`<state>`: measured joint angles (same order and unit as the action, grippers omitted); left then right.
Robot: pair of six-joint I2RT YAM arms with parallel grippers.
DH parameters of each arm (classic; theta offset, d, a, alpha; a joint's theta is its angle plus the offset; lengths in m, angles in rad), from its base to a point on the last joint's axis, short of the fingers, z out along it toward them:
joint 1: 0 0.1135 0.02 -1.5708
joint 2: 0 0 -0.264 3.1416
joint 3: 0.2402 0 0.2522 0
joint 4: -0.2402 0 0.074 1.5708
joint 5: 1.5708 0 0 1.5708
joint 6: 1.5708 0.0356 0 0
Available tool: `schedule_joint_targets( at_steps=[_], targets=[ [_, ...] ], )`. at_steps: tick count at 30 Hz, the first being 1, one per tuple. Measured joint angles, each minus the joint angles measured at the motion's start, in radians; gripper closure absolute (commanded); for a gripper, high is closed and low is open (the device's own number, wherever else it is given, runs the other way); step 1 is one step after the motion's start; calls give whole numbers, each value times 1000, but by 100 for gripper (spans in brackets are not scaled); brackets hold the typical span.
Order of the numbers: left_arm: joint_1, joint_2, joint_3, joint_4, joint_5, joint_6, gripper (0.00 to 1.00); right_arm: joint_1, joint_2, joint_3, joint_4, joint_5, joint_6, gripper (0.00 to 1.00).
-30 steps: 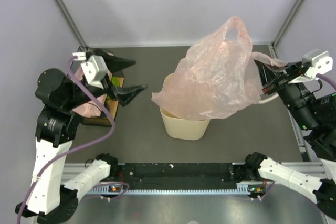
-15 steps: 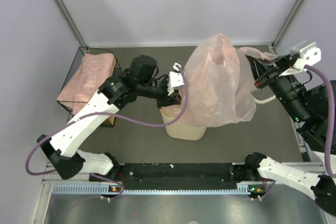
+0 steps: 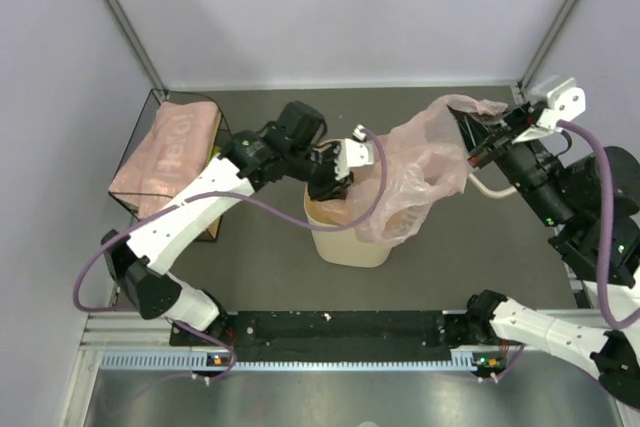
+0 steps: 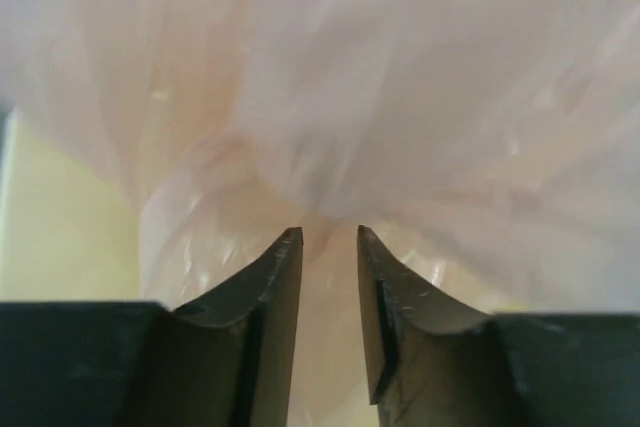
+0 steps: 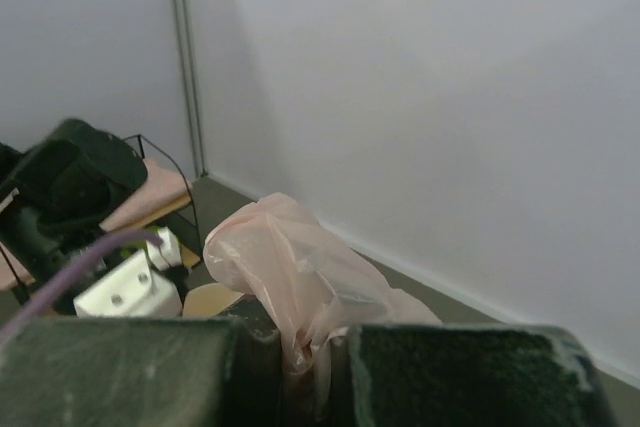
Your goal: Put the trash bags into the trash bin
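Observation:
One pale pink trash bag (image 3: 415, 172) hangs from my right gripper (image 3: 476, 139), which is shut on its upper edge; the film shows pinched between the jaws in the right wrist view (image 5: 312, 339). The bag's lower part sags into the cream trash bin (image 3: 345, 242) at the table's middle. My left gripper (image 3: 332, 187) reaches over the bin's left rim. Its narrow jaws (image 4: 328, 234) are parted just short of gathered pink film (image 4: 400, 97), with the bin wall (image 4: 50, 227) to the left. A folded stack of trash bags (image 3: 170, 147) lies at far left.
The folded stack rests in a dark wire-framed box (image 3: 213, 227) with orange-brown sides against the left wall. Grey walls and metal corner posts (image 3: 125, 22) close in the back. The right arm's body (image 3: 560, 197) and purple cable crowd the right edge.
My left arm moved down to the bin and its wide jaws narrowed near the bag. The bag, once ballooned high, has dropped and collapsed toward the bin.

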<state>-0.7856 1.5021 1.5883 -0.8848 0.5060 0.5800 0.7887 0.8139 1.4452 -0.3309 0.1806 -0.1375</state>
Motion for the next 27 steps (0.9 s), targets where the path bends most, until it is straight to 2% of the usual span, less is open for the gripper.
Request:
schedule_joint_targets(
  at_steps=[2,3,7,8,13,16,18,24,26,27],
  targets=[
    [34,-31,5,-11,21,-7,47,0,4,-19,10,-11,5,100],
    [71,-64,6,-13,37,-17,39,0,8,-27,17,-16,9,100],
    [204,-215,7,35,98,-74,28,0,27,-60,61,-42,18,100],
    [227,-257,7,56,112,-85,22,0,34,-66,71,-51,20,100],
    [234,-383,-10,175,228,-142,11,0,72,-72,133,-86,34,100],
    [226,-381,-10,239,273,-172,9,0,103,-69,171,-101,39,100],
    [212,-354,-11,277,300,-192,1,0,128,-65,192,-106,48,100],
    [179,-284,-107,385,356,-284,3,0,185,-64,254,-124,87,100],
    [171,-285,-139,410,366,-315,13,0,200,-64,282,-130,101,100],
    [169,-286,-150,423,370,-328,28,0,208,-64,295,-134,114,100]
  ],
)
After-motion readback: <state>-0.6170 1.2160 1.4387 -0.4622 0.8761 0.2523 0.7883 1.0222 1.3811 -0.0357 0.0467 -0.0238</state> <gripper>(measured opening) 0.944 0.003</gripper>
